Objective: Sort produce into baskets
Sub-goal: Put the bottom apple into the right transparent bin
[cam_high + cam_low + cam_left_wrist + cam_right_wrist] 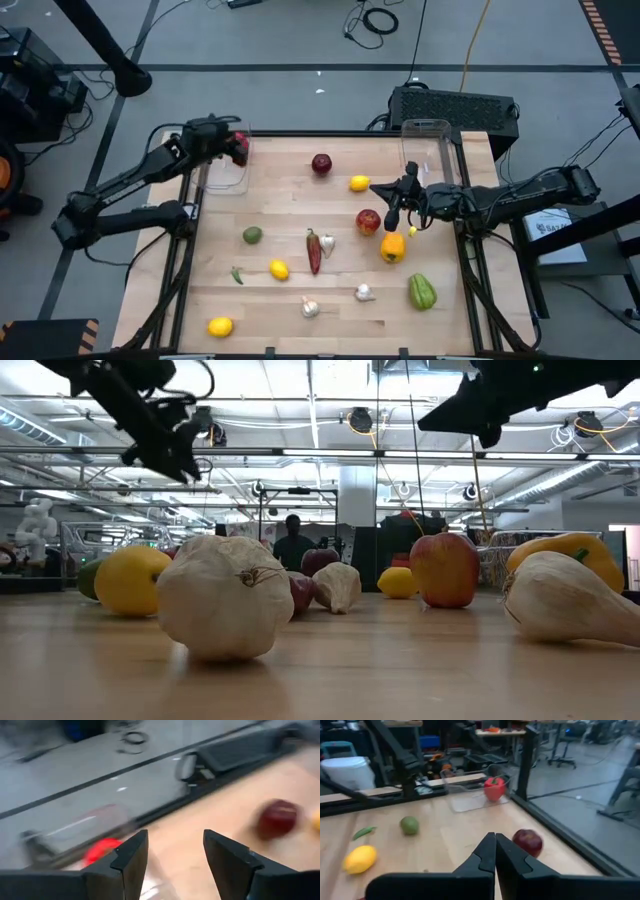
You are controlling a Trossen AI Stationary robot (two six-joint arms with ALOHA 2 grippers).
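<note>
My left gripper (236, 141) is open and empty above the left clear basket (226, 176) at the table's far left; its fingers (131, 856) stand apart in the left wrist view. A red pepper (494, 788) lies in that basket, and it also shows in the left wrist view (99, 851). My right gripper (378, 187) is shut and empty, raised over the table's right half, between a lemon (359, 183) and a red apple (368, 221). The right clear basket (428, 150) stands at the far right.
Loose on the table: a dark red apple (321, 163), a yellow pepper (393, 247), a green pepper (422, 292), a red chili (314, 250), garlic bulbs (365, 292) (310, 308), lemons (279, 269) (220, 326), a round green fruit (252, 235). A black box (455, 105) sits behind the right basket.
</note>
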